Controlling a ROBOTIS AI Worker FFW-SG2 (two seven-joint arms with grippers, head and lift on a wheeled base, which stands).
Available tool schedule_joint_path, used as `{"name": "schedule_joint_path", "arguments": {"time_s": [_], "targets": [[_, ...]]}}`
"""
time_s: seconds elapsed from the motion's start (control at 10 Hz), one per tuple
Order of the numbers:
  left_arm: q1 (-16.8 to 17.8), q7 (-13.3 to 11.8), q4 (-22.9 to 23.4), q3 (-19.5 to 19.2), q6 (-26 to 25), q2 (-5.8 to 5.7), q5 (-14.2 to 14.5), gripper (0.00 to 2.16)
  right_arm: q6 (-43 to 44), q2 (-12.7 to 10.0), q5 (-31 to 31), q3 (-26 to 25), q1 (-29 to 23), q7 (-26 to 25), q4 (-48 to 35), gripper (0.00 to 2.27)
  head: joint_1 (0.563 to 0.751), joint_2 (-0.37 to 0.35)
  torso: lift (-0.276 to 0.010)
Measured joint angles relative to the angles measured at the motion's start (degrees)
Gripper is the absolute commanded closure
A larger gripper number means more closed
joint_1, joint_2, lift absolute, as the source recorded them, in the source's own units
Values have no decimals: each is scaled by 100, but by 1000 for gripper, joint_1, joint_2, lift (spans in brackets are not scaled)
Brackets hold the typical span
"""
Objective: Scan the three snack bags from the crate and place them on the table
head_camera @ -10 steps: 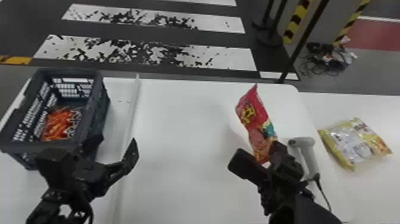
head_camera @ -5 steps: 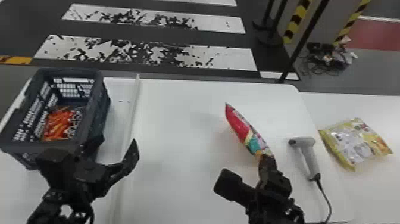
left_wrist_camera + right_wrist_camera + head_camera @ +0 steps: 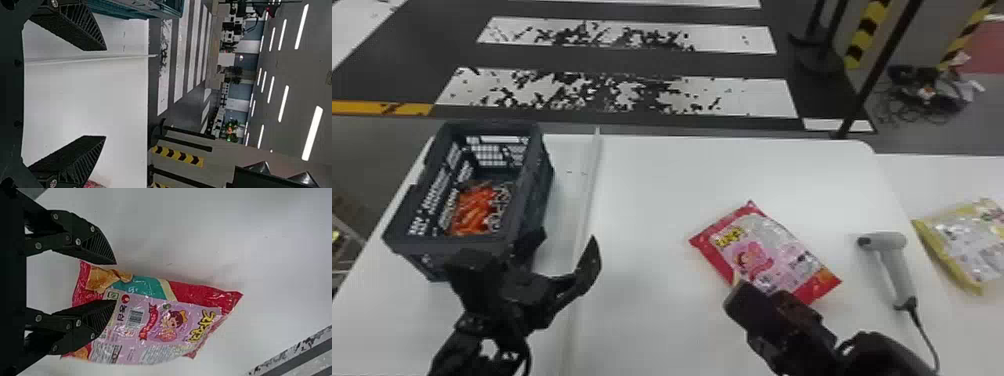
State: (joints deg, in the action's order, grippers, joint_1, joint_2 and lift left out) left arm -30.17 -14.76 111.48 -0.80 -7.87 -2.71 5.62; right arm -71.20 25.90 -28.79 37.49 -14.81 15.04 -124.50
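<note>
On the white table lies a red and pink snack bag point(image 3: 764, 252), with my right gripper point(image 3: 757, 295) at its near edge. In the right wrist view the right gripper point(image 3: 116, 282) is open, its fingers apart over one end of the snack bag point(image 3: 156, 321), whose barcode side faces up. A yellow snack bag point(image 3: 969, 245) lies at the far right. The scanner point(image 3: 894, 270) rests between the two bags and its cord runs toward me. My left gripper point(image 3: 562, 250) stands open beside the crate point(image 3: 467, 242); its fingers are also apart in the left wrist view, where the gripper point(image 3: 105, 93) holds nothing.
The crate at the left holds orange items point(image 3: 474, 212). A raised white strip point(image 3: 589, 185) runs front to back along the table point(image 3: 652, 185), right of the crate. A black pole point(image 3: 877, 75) stands behind the table.
The red bag has gone from upright in my right gripper to lying flat on the table, let go. My right gripper has moved left and opened. The left arm has kept still.
</note>
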Motion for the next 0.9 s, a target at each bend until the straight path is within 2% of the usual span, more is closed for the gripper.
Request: {"name": "schedule_joint_path", "arguments": {"time_s": [0.1, 0.3, 0.4, 0.5, 0.7, 0.9], "targets": [[2, 0, -3, 1, 0, -13, 10, 73, 203, -108, 899, -657, -103, 361, -197, 56, 695, 49, -62], [2, 0, -5, 1, 0, -33, 28, 73, 461, -370, 2301, -1781, -199, 916, -347, 134, 695, 78, -62], [2, 0, -9, 1, 0, -36, 34, 73, 577, -530, 2959, -2324, -212, 1115, -349, 410, 695, 88, -62], [2, 0, -16, 1, 0, -36, 35, 73, 735, -674, 3373, -2745, -214, 1258, -291, 829, 695, 88, -62], [2, 4, -27, 1, 0, -36, 36, 73, 990, -855, 3860, -3318, -200, 1353, -114, 2206, 695, 65, -62], [10, 1, -51, 1, 0, -24, 35, 73, 1464, -906, 4036, -3509, -134, 1461, 236, 2253, 695, 55, -62]]}}
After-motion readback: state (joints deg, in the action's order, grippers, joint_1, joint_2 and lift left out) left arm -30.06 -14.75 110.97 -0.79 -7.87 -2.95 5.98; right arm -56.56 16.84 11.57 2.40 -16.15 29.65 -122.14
